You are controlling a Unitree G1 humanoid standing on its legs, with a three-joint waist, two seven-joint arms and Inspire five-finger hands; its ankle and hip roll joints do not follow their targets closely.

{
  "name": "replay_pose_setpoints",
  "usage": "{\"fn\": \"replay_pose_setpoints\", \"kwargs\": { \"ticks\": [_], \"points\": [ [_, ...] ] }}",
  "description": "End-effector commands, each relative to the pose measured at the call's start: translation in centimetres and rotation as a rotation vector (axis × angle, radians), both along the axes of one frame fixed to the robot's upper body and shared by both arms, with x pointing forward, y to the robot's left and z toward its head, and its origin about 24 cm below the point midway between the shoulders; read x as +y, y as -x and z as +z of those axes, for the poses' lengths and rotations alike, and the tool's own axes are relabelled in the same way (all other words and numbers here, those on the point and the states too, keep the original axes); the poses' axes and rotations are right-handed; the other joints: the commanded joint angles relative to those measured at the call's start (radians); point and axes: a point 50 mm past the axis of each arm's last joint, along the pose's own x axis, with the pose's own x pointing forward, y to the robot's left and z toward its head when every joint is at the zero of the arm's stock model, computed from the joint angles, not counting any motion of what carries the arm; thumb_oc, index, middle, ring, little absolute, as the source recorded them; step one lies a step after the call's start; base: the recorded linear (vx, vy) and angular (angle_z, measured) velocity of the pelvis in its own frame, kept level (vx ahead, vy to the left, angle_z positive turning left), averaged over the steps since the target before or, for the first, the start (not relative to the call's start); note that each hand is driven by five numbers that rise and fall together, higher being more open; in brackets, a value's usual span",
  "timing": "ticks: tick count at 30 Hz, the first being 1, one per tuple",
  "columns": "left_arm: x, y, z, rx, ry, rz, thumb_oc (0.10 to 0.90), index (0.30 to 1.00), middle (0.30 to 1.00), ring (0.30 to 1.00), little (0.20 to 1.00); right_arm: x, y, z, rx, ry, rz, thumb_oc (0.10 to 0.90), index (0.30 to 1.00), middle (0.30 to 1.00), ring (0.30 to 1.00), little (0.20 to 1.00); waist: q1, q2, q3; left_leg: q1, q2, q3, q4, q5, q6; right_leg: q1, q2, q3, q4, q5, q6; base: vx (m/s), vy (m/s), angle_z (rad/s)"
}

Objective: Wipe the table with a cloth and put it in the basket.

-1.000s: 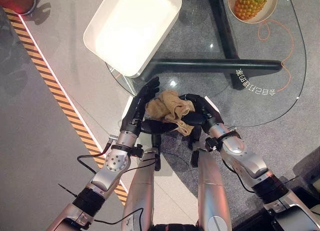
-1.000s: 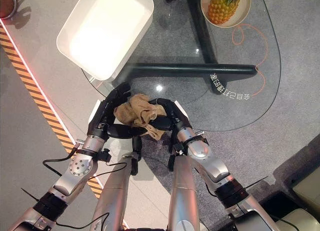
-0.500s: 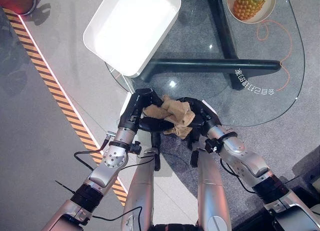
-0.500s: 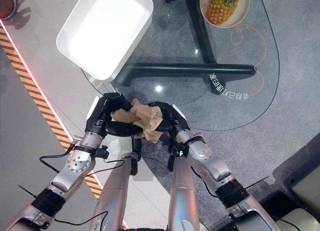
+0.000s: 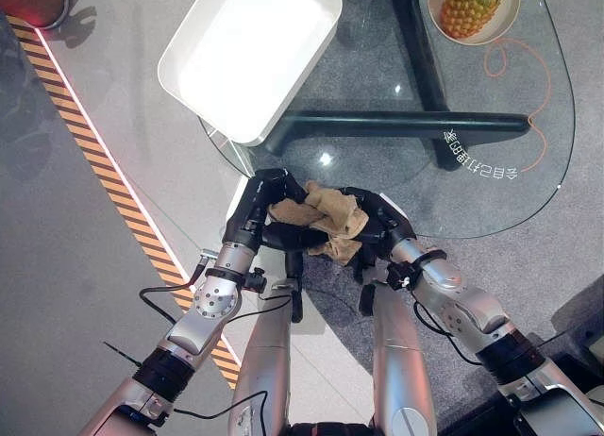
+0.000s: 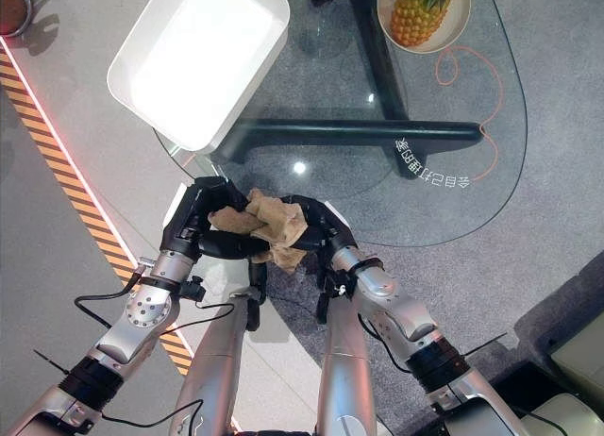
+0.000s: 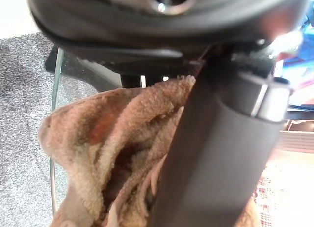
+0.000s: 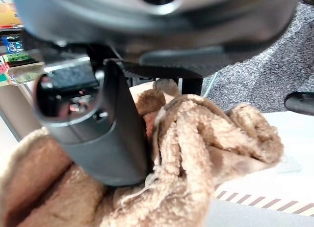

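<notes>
Fingers of both hands are curled round the tan cloth (image 5: 319, 219) at the near edge of the glass desk (image 5: 472, 172). From my seat I see the left hand (image 5: 257, 209) clamping the cloth's left end, its thumb (image 7: 216, 153) pressed across the folds in the left wrist view. My right hand (image 5: 377, 224) grips the opposite end, and its thumb (image 8: 93, 133) bears down on the fabric in the right wrist view. The cloth is bunched into a crumpled wad between the two hands, its long axis running left to right along the desk's near rim, with a loose corner hanging toward the robot. The wad is lifted well off the glass. Farther back on the left, the white basket (image 5: 250, 54) overhangs the desk's edge, well apart from the cloth. At the far right sits a pineapple (image 5: 469, 7) on a plate (image 5: 505, 23).
</notes>
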Motion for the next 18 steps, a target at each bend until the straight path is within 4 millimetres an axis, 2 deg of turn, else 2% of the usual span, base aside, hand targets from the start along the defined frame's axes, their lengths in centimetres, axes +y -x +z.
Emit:
{"fn": "replay_pose_setpoints", "kwargs": {
  "ticks": [1, 18],
  "points": [
    [-3.5, 1.5, 3.0, -0.185, 0.101, -0.154, 0.1, 0.3, 0.3, 0.3, 0.2, 7.5, 3.0, 6.4, -0.235, -0.226, 0.448, 0.8, 0.9, 0.9, 0.9, 0.9, 0.021, -0.009, -0.025, 0.036, -0.063, 0.059, -0.095, 0.087, 0.103, 0.044, 0.087, -0.031, -0.019, -0.019, -0.018, 0.0, 0.0, 0.0],
    [-2.9, 1.2, 3.1, -0.188, 0.1, -0.14, 0.1, 0.3, 0.3, 0.3, 0.2, 6.4, 2.2, 6.7, -0.259, -0.213, 0.401, 0.8, 0.9, 0.9, 0.9, 0.9, 0.023, -0.014, -0.025, 0.046, -0.062, 0.063, -0.092, 0.082, 0.106, 0.051, 0.085, -0.037, -0.014, -0.017, -0.015, 0.0, 0.0, 0.0]
  ]
}}
